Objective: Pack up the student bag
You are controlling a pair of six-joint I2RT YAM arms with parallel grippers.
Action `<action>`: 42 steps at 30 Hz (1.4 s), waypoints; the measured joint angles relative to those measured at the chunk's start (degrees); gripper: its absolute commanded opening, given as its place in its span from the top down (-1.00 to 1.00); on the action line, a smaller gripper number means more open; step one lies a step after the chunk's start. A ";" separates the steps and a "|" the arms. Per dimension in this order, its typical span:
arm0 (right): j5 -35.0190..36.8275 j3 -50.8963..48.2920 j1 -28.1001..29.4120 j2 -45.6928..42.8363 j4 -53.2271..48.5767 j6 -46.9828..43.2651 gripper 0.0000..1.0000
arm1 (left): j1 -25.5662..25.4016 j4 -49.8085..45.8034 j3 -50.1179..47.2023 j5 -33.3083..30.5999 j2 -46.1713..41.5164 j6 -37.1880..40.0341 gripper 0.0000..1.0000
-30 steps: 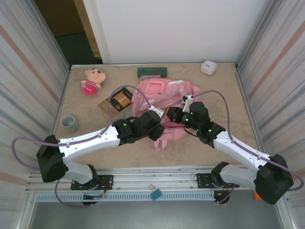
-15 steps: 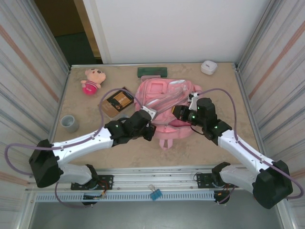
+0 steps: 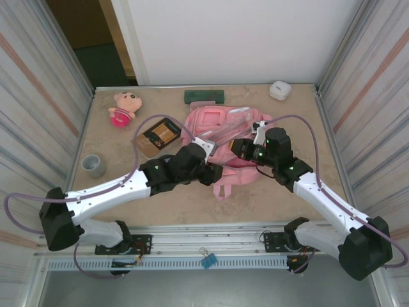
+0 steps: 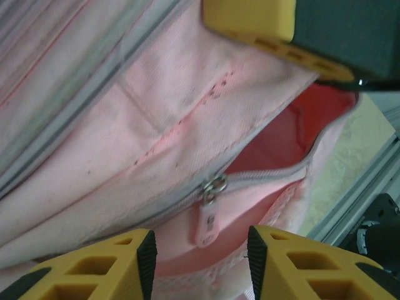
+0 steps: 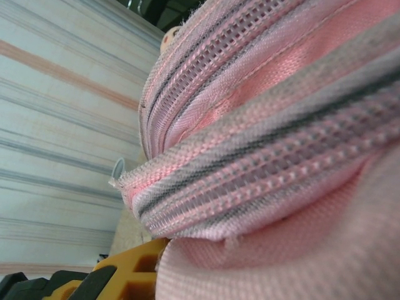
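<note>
The student bag (image 3: 214, 120) lies flat in the middle of the bench (image 3: 307, 128), its top toward the far edge and a strap trailing toward the near edge, and both my arms reach in over its near half. My left fingers (image 3: 211, 171) are released: in the left wrist view the two yellow tips stand apart, and a pale pink zip pull (image 4: 206, 225) hangs in the gap just above them, touching neither. That pull sits on a grey zip along the mouth of a pocket (image 4: 281, 140), which gapes to show a darker pink lining. One yellow tip of my right fingers (image 3: 238, 149) shows at the top of that view, at the upper lip of the same opening. My right fingers are clenched on the bag's cloth, and ribbed pink and grey trim bunches right against them in the right wrist view. A pink plush doll (image 3: 123, 107) sits near the far left corner, a dark green box (image 3: 204, 96) at the far edge, a small white case (image 3: 279, 89) near the far right corner, a grey cup (image 3: 93, 165) by the left edge, and a flat brown box (image 3: 158, 135) just left of the bag.
</note>
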 measured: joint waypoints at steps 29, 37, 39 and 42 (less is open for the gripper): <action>0.87 2.36 2.93 1.86 -1.86 -0.92 1.00 | -2.40 -4.92 2.97 -8.98 8.72 -5.49 0.90; -4.15 4.00 -1.90 1.99 -5.20 -2.36 1.00 | -0.17 -2.64 -1.77 -6.99 4.15 -4.87 1.00; -5.92 5.14 -3.82 2.23 -7.45 -3.50 1.00 | 0.63 -2.32 -3.15 -6.45 2.80 -4.70 1.00; -8.81 6.45 -7.04 2.27 -10.58 -4.83 1.00 | 0.94 -0.28 -5.03 -5.75 0.61 -4.26 1.00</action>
